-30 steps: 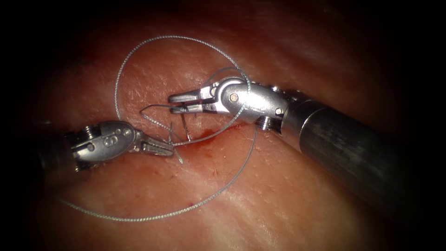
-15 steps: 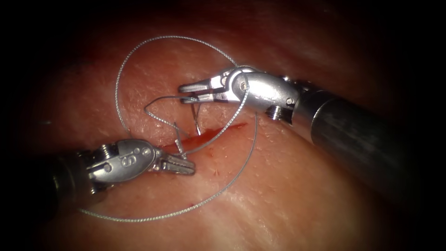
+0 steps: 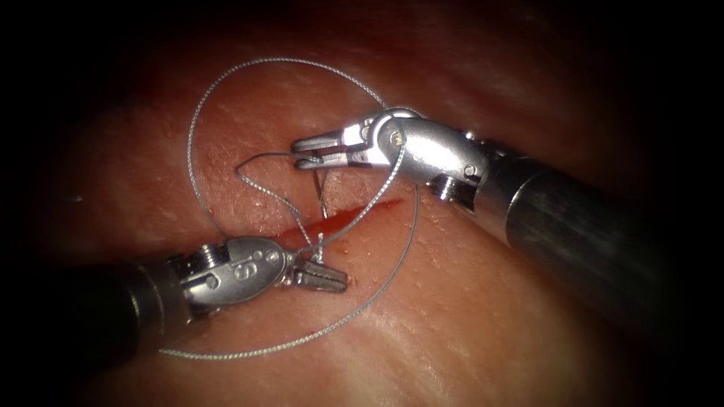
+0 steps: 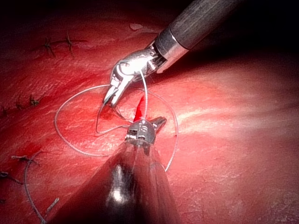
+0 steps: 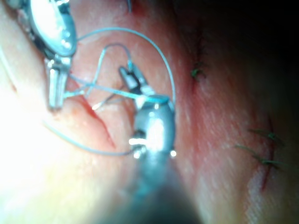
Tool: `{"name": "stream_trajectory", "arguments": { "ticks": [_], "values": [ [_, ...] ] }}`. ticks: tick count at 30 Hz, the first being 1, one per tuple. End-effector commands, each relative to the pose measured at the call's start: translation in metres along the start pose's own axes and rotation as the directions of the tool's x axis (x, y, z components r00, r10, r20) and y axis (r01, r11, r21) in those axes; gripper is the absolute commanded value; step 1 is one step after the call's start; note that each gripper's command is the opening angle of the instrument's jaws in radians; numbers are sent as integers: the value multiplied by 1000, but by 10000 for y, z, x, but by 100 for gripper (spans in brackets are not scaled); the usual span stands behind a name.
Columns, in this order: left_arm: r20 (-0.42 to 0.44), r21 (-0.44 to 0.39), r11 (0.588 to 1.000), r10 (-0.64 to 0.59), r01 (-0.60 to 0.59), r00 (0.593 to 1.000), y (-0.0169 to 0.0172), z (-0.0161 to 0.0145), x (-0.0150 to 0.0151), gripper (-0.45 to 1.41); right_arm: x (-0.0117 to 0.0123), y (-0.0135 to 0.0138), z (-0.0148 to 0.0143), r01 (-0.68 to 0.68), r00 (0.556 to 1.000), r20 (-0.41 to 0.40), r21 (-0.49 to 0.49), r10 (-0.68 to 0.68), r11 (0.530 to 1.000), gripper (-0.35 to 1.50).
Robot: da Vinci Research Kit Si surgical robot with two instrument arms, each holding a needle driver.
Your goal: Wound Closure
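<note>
Now my right tool (image 3: 305,151) clamps the thread (image 3: 260,156); my left tool (image 3: 328,279) below it, jaws together on thread beside the cut (image 3: 332,218); needle hanging from my right tool's jaws down to the cut.

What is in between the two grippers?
In the endoscope view, the cut with red fluid lies between the left gripper and right gripper, crossed by thread.

Between your left tool (image 3: 320,276) and right tool (image 3: 309,151) the thread (image 3: 197,113) crosses itself over the cut (image 3: 332,223), so that gap is fouled. Loops ring both tool tips. Bare tissue (image 3: 483,332) right of the cut, beyond the outer loop, lies open.
</note>
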State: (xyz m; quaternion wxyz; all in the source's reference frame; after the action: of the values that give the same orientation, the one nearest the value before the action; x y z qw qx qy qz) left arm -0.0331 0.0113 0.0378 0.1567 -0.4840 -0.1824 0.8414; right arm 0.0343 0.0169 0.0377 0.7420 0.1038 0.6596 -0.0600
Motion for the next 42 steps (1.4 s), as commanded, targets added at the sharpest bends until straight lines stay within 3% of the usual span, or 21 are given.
{"name": "stream_trajectory", "arguments": {
  "ticks": [1, 14, 26, 42],
  "values": [
    [1, -3, 1000, 5, -5, 1000, -3, 10, -3, -37, -1, 9, 5, -21, 1000, 2, -9, 21, 1000, -35],
    [13, -33, 999, 38, -37, 999, 8, 10, -18, -38, -5, 14, 5, -223, 974, 32, -35, 224, 974, -35],
    [38, -19, 999, 29, -28, 999, 0, 10, -36, -38, -4, 18, 9, -289, 956, 34, -42, 290, 957, -35],
    [41, -15, 1000, 22, -22, 999, -7, 3, -44, -37, -3, 17, 10, -448, 891, 64, -34, 450, 893, -35]
  ]
}}
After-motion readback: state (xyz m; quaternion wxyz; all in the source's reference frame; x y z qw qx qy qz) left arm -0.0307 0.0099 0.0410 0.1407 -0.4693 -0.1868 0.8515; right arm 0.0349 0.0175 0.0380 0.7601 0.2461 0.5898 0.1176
